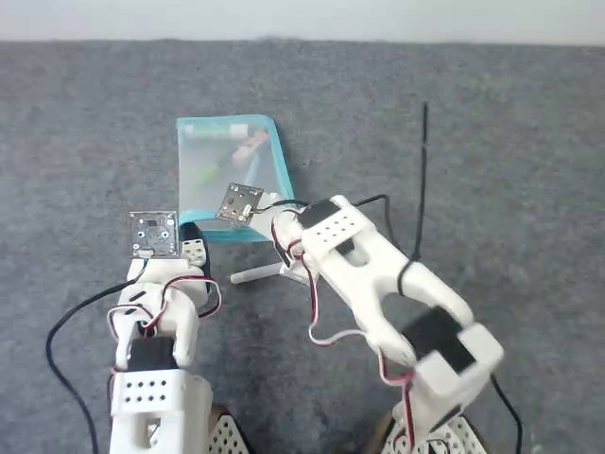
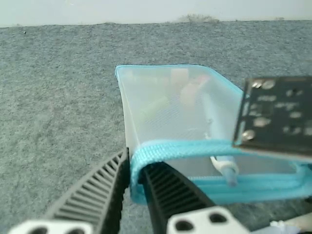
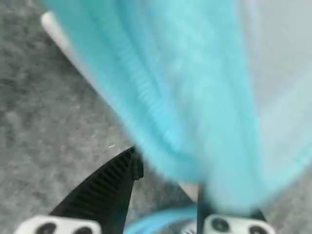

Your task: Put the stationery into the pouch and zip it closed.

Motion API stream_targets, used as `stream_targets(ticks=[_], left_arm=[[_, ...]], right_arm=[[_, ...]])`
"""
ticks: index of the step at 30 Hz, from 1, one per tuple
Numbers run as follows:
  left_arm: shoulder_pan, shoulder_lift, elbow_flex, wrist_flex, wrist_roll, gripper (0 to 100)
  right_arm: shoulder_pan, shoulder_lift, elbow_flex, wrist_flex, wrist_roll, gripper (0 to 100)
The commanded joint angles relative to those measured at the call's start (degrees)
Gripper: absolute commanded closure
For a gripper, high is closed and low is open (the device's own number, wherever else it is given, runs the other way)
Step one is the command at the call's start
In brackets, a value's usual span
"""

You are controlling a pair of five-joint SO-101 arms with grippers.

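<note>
Pouch [image 2: 165, 112] corner between left fingers [image 2: 95, 190], stationery [image 2: 187, 92] inside blurred, perhaps pens

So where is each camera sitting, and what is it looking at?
High view: above the table, looking down at the pouch; left arm and right arm show.
Left wrist view: on the left arm, looking across the table at the pouch; the left claw pinches its blue edge.
Right wrist view: on the right arm, very close to the pouch's blue edge; the right claw shows.
Shared: all three see the pouch.
</note>
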Motion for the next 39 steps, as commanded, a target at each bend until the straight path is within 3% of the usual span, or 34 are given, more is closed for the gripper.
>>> stream_targets(ticks=[1,5,10,19,26,30,34,39], left_arm=[[0.09,-0.88,-3.21,-0.18,-0.35,99],[0.09,-0.88,-3.21,-0.35,-0.35,99],[0.09,-0.88,-3.21,-0.35,-0.35,99],[0.09,-0.88,-3.21,-0.26,-0.35,99],[0.09,-0.88,-3.12,-0.35,-0.35,99],[0.09,-0.88,-3.12,-0.35,-0.35,99],[2.2,-0.88,-3.03,-0.09,-0.35,99],[5.98,-0.88,-1.98,-0.09,-0.53,99]], right_arm=[[2.24,1.89,-4.57,0.75,0.88,82.2],[2.68,2.24,-4.84,4.97,0.88,82.9],[2.68,2.24,-6.59,13.76,-1.05,98.9],[4.18,-10.51,-4.22,21.05,-11.96,99.1],[16.57,-31.43,5.8,26.59,-14.15,99.2],[27.56,-39.08,8.0,29.41,-10.81,99.2],[37.23,-39.16,7.91,29.32,-10.55,99.2],[42.24,-32.84,8.0,26.77,-9.23,99.2]])
